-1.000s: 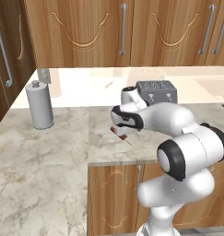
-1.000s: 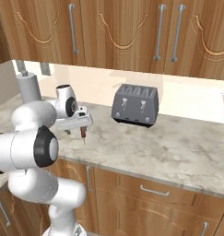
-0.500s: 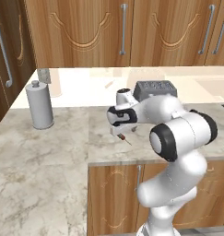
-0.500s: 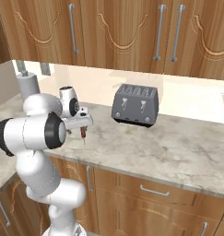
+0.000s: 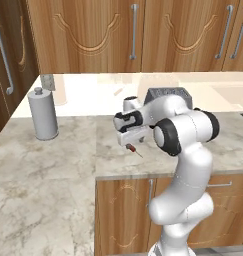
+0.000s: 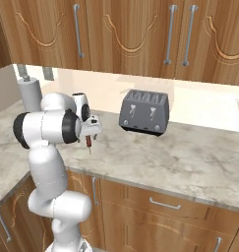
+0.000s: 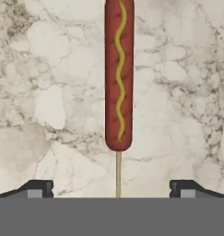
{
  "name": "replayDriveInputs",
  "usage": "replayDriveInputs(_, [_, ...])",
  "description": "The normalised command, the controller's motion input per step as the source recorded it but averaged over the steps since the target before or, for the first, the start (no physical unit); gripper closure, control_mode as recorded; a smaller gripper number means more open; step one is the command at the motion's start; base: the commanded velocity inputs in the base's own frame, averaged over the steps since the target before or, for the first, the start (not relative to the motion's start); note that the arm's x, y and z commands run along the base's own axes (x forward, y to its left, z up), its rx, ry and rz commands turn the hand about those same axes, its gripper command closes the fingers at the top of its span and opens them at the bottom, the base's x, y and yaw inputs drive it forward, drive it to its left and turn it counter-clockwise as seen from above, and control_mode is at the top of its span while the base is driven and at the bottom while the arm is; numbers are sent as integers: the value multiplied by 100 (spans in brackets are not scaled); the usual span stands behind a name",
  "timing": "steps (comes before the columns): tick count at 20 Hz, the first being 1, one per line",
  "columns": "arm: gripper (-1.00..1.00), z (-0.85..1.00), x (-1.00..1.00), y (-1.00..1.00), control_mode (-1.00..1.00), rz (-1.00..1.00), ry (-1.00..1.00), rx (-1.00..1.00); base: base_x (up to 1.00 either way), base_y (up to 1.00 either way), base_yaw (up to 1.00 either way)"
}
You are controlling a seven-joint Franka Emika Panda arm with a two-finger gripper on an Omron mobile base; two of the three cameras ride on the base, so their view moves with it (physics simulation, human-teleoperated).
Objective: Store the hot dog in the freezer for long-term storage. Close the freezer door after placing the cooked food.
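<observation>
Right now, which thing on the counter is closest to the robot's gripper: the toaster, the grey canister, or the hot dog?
The hot dog. It lies on the marble right under the open gripper, on a stick with a yellow mustard squiggle. The toaster and grey canister stand farther off.

White arm rises from base, upper link upright, elbow folded high, forearm reaching sideways and a bit forward at about elbow height. Wrist bent so the hand points down. Tool [image 5: 130, 146] low over the tabletop [image 5: 58, 165], jaws spread wide, nothing between them. In right base view tool [image 6: 89, 142] sits just off the big dark elbow joint. Hand view: both dark fingertips [image 7: 37, 188] far apart at the bottom corners, gap between them free
</observation>
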Motion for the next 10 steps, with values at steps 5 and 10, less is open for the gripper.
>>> replayDriveInputs(5, [-100, -40, 26, 0, -100, 3, 6, 0, 0, 0, 0])
replayDriveInputs(10, [-100, -46, 15, 0, -100, 2, 2, 0, 0, 0, 0])
